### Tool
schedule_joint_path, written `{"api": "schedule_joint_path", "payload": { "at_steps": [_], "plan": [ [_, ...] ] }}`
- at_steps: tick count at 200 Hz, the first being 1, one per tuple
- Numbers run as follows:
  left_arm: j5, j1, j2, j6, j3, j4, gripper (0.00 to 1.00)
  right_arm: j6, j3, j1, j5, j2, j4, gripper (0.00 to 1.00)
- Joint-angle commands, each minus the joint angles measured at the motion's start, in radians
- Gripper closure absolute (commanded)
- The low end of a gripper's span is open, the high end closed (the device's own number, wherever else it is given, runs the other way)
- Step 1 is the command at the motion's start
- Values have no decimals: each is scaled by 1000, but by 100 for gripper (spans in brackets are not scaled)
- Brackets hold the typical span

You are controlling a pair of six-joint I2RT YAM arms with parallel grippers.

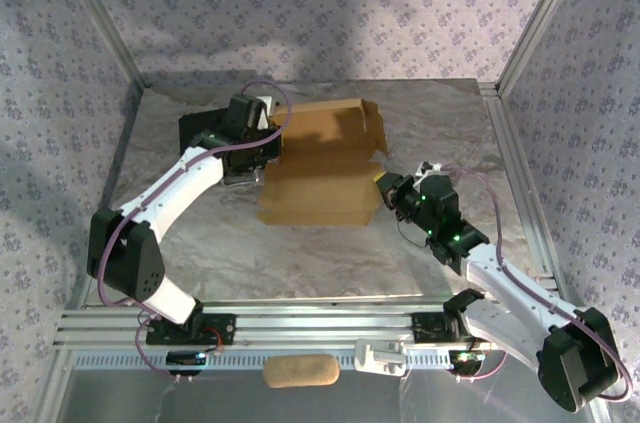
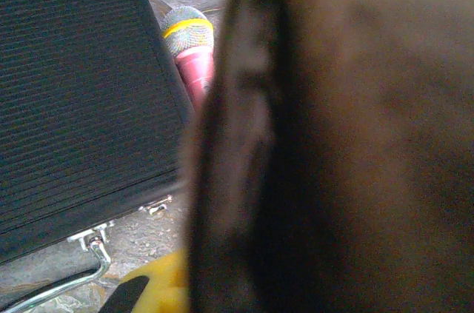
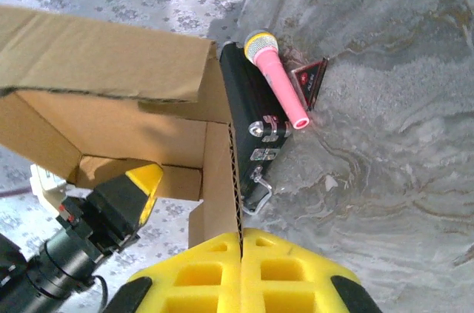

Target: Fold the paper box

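Marbled grey table holds your corrugated tan paper box at centre, flaps raised. Your right gripper pinches its wall edge; your left gripper is at its left side, jaw state unclear.

Paper box: plain tan corrugated cardboard, matt, fluting shows at the cut edge. Black case: matt, finely ribbed texture, with shiny metal latches. Microphone: glossy pink plastic body, metal mesh head. Right fingers: yellow plastic, matt, moulded with pockets. Table: silvery grey sheet, crinkled, slight sheen.
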Motion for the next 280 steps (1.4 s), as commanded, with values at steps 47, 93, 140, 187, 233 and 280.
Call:
{"api": "schedule_joint_path", "payload": {
  "at_steps": [47,93,140,187,233,280],
  "plan": [
    [52,17,-42,16,14,-15,100,-531,350,-74,-49,-95,-463,46],
    [175,38,-16,81,63,-44,100,-901,524,-310,-344,15,-519,56],
    [231,40,9,106,94,-63,100,-1134,628,-316,-489,204,-541,64],
    [243,42,34,122,116,-74,100,-1229,602,-307,-504,241,-530,65],
    [246,41,48,119,116,-67,100,-1237,613,-297,-525,246,-519,63],
    [245,37,51,116,122,-67,100,-1258,661,-240,-513,273,-545,62]
  ]
}}
